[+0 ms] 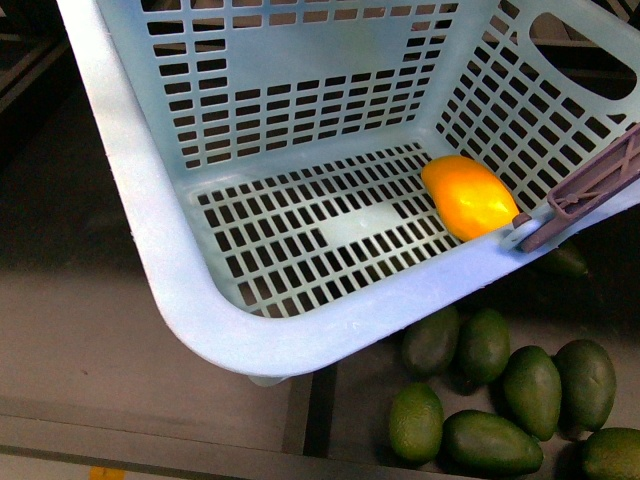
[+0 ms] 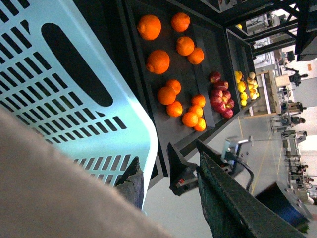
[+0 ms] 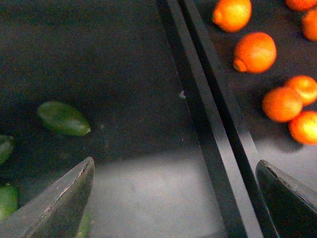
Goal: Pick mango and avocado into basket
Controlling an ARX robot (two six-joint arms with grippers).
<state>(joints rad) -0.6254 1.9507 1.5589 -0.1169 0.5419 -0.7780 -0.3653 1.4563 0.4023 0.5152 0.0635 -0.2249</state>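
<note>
The light blue basket [image 1: 150, 230] is being shown tilted across the upper part of the front view, with its rim running down to the lower centre. The mango [image 1: 468, 196] is being carried inside it, lying on the slotted floor in the corner at centre right, touching the wall below the brown handle [image 1: 598, 183]. No avocado is being seen in the basket. A cluster of avocados [image 1: 530, 390] is being seen in the lower right of the front view, outside and beneath the basket's rim, on a dark tray [image 1: 365, 395].

In the right wrist view, the right gripper [image 3: 174, 163] is being held with its jaws spread wide and nothing between them, above the dark tray floor. A single avocado [image 3: 63, 119] is being seen at centre left, apart from both fingers. A black divider [image 3: 208, 124] is being crossed diagonally through the frame, with oranges [image 3: 255, 52] beyond it at upper right.

In the left wrist view, the left gripper [image 2: 166, 168] is being seen at the bottom, one finger [image 2: 131, 182] just beside the basket's rim; whether the rim is being clamped cannot be told. Red apples [image 2: 220, 94] are being seen at centre right.
</note>
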